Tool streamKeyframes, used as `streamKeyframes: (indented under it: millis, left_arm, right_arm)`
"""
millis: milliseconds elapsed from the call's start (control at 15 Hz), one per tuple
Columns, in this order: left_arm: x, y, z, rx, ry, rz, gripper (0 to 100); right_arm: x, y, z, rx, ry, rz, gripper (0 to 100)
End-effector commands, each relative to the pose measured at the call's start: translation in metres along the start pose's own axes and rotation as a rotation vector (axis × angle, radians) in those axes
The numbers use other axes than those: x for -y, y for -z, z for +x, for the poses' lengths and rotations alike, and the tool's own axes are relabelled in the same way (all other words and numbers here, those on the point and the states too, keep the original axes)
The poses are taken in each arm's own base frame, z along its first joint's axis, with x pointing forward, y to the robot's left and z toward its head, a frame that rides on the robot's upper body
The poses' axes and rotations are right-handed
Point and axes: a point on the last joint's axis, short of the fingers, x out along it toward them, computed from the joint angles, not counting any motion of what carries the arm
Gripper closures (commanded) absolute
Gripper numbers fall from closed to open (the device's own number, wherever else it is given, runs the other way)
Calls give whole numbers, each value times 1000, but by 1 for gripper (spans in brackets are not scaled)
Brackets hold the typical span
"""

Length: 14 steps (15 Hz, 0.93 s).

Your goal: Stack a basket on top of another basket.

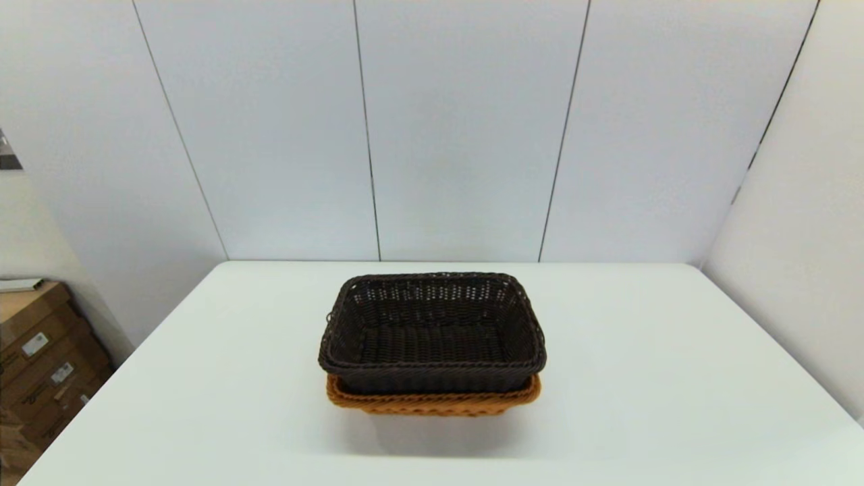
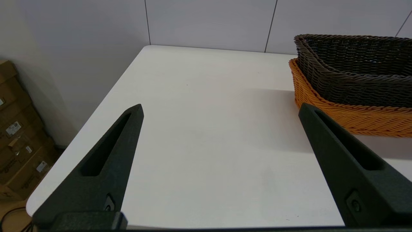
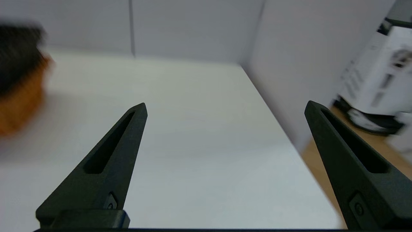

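Nearest the cameras, the left end effector point(image 2: 220, 109) hung with its two black fingers point(image 2: 106, 161) spread wide over bare white counter point(image 2: 206, 145), holding nothing, at the lower part of its wrist frame. The right end effector point(image 3: 225, 108) was likewise spread wide and empty, its fingers point(image 3: 103, 164) rising from the bottom of its own frame above the counter's far right edge. Neither arm appeared in the head view.

Beyond them, in the lower centre of the head frame, the orange-tan wicker basket point(image 1: 432, 402) sat on the counter point(image 1: 675, 378), only its braided rim and a strip of its near side showing. The dark brown wicker basket point(image 1: 432, 331) rested nested inside it, upright and level, its braided rim standing above the orange one and hiding most of it. In the left wrist frame the pair showed at the upper right, the dark basket point(image 2: 354, 71) seated within the orange-tan one point(image 2: 354, 119), well apart from the left fingers. In the right wrist frame they were a blurred dark-and-orange shape point(image 3: 19, 80) at the left edge.

At the lower left of the head frame, cardboard boxes point(image 1: 40, 364) with white labels stood off the counter. Farthest back, pale wall panels point(image 1: 466, 128) with thin dark seams filled the upper half. A white machine point(image 3: 376, 83) stood on the floor at the right of the right wrist frame.
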Motion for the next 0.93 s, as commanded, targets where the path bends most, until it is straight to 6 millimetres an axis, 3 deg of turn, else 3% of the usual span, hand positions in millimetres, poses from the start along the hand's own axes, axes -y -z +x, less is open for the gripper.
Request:
streamKeyframes:
  millis: [67,933]
  left_arm:
    - [0,0,0,0,-1,-1,0]
    - [0,0,0,0,-1,-1,0]
  right_arm:
    - [-5,14,2,-35,-156,50,0]
    - [-6,17,3,-59,-148,120,0]
